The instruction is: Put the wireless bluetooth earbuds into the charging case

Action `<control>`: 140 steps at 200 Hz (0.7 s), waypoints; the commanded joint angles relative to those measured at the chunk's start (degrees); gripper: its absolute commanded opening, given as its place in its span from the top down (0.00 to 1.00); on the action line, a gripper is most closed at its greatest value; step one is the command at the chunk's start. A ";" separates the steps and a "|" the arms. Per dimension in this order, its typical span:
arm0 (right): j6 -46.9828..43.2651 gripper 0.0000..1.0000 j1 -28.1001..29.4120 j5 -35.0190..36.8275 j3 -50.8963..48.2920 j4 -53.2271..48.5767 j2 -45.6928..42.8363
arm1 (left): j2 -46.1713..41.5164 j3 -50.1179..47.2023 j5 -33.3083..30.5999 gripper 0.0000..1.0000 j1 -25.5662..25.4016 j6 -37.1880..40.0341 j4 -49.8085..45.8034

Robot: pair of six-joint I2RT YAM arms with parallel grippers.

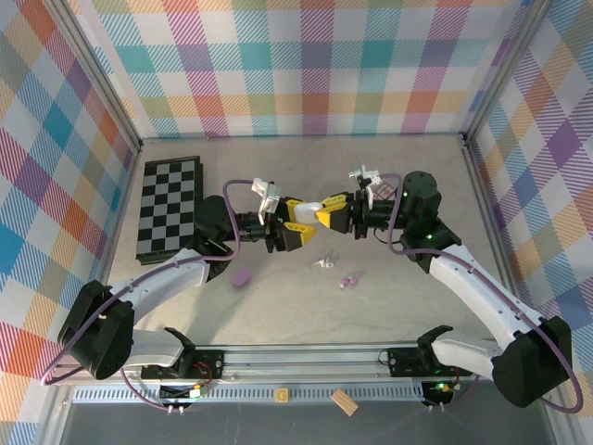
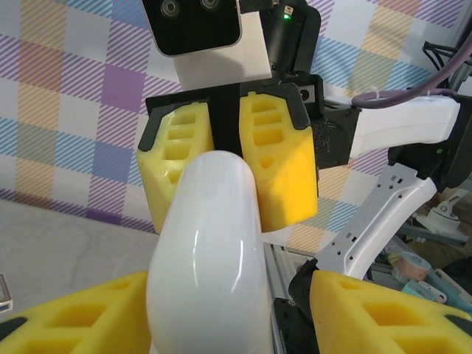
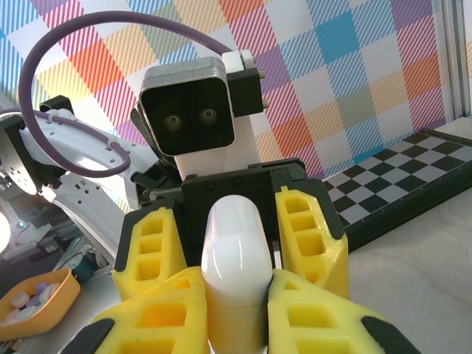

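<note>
I see the smooth white charging case [image 1: 313,208] up in the air, long side lying left to right | left pincer [image 1: 298,223] is open around it and right pincer [image 1: 326,214] squeezes it | tiny earbuds [image 1: 323,263] lie on the worktop [image 1: 389,306] just below.

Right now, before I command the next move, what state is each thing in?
White charging case: off the table, gripped from the right end only, looks closed.
Left gripper: part open around the white charging case.
Right gripper: shut on the white charging case.
Whitish earbud: lying loose on the table.
Lilac earbud: lying loose on the table.
Lilac case: resting on the table; open or closed, cannot tell.
</note>
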 commanded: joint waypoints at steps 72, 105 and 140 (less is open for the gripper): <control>-1.77 0.80 0.76 -0.40 0.64 0.36 0.02 | -2.22 0.66 0.28 0.59 -0.39 2.19 0.59; -2.54 0.80 0.66 0.15 0.37 -0.36 -0.54 | -2.76 0.33 -0.04 0.61 -0.39 2.24 0.76; -2.88 0.80 0.69 0.20 0.28 -0.98 -0.71 | -3.78 -0.44 -1.03 0.66 -0.39 2.70 0.85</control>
